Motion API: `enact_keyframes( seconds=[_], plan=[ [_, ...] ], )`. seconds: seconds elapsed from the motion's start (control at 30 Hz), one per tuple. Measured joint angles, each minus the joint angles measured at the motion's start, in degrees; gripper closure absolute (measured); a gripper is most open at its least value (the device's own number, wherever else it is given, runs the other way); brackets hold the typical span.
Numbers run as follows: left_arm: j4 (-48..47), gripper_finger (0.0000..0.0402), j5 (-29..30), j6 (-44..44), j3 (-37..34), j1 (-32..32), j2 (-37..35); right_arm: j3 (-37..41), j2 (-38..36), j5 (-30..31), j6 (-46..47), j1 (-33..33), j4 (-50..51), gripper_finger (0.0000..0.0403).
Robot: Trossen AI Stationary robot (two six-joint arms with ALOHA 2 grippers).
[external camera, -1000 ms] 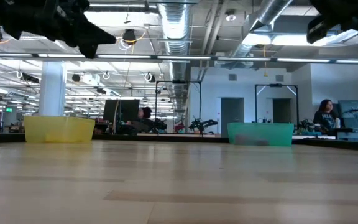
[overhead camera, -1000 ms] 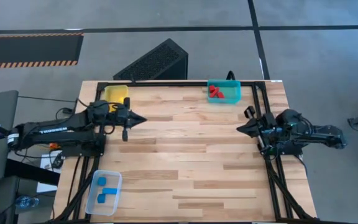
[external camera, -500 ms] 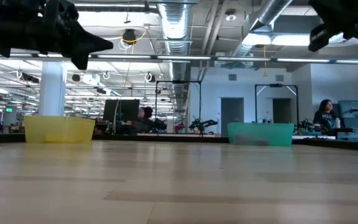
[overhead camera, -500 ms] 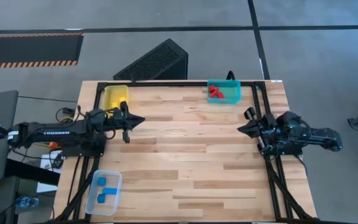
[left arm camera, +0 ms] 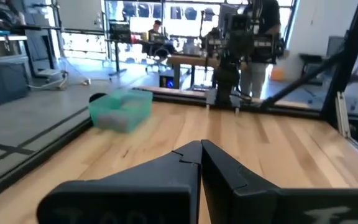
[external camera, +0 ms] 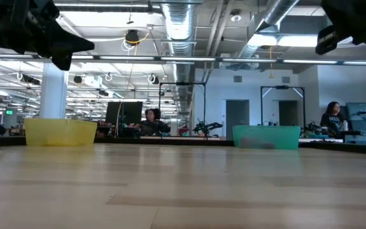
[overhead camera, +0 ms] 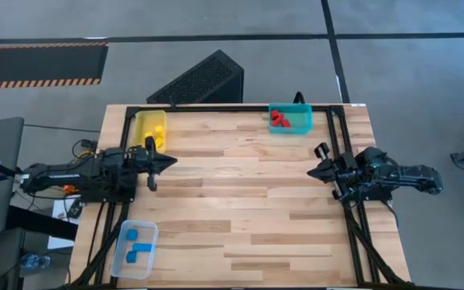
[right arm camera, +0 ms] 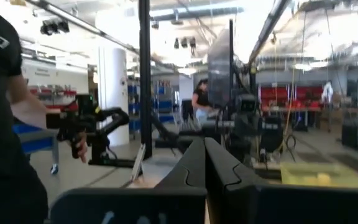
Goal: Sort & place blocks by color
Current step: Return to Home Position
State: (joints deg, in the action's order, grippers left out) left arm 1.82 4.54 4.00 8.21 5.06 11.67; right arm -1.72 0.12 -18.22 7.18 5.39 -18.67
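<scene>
Yellow blocks point(overhead camera: 158, 132) lie in the yellow bin point(overhead camera: 140, 122) at the table's far left corner. Red blocks point(overhead camera: 279, 120) lie in the teal bin point(overhead camera: 301, 121) at the far edge, right of middle. Blue blocks point(overhead camera: 135, 246) lie in the clear bin point(overhead camera: 122, 259) at the near left corner. My left gripper point(overhead camera: 172, 162) is shut and empty, raised above the table's left edge, just nearer than the yellow bin; its tips point(left arm camera: 201, 147) meet. My right gripper point(overhead camera: 312, 171) is shut and empty, raised near the right edge point(right arm camera: 204, 144).
A black metal frame point(overhead camera: 341, 153) runs along the table's far, left and right sides. The wooden tabletop point(overhead camera: 240, 201) between the two arms carries no loose blocks. In the low view the yellow bin point(external camera: 60, 132) and the teal bin point(external camera: 266, 136) stand at the far edge.
My left gripper has drawn back toward the table's left edge and a little toward the near edge, away from the yellow bin, which now shows its yellow blocks uncovered. It stays shut. My right arm has hardly moved.
</scene>
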Motion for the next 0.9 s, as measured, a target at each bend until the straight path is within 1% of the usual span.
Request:
enact_keyframes(
  seconds=[0.07,0.17,0.3,0.33,0.43,0.53,0.63,0.77,0.9],
  plan=[
    [-1.00,0.0401,0.22,0.57,-0.98,-0.05,-2.49,0.00,-0.02,-0.02,-0.04,0.00,1.83,0.0395],
    [-5.50,0.0401,0.24,-0.33,-1.74,-0.09,-5.92,0.02,0.04,-0.88,-0.23,-0.24,5.62,0.0397],
    [-9.83,0.0401,-1.08,0.08,-3.93,-0.53,-11.55,0.02,0.00,-1.36,-4.46,-0.24,8.05,0.0397],
    [-10.04,0.0401,-1.62,0.78,-4.29,-0.75,-11.69,0.02,0.02,-1.36,-5.39,-0.24,9.00,0.0397],
    [-9.94,0.0401,-3.07,-0.69,-4.39,-1.37,-11.21,0.26,0.00,-1.36,-6.15,-0.26,11.81,0.0397],
    [-9.90,0.0401,-1.72,-2.83,-4.39,-1.35,-10.91,1.03,0.04,-1.33,-6.25,-0.57,13.09,0.0398],
    [-9.81,0.0401,0.00,-1.56,-4.39,-1.22,-10.94,1.03,0.04,-1.36,-6.80,-0.55,12.64,0.0396],
    [-9.80,0.0401,0.09,0.15,-4.39,-1.20,-10.94,0.93,0.03,-1.35,-9.84,-0.55,14.56,0.0396],
    [-9.82,0.0401,0.12,0.16,-4.39,-1.20,-10.94,0.85,0.34,-1.20,-10.26,-0.55,15.47,0.0398]
  ],
)
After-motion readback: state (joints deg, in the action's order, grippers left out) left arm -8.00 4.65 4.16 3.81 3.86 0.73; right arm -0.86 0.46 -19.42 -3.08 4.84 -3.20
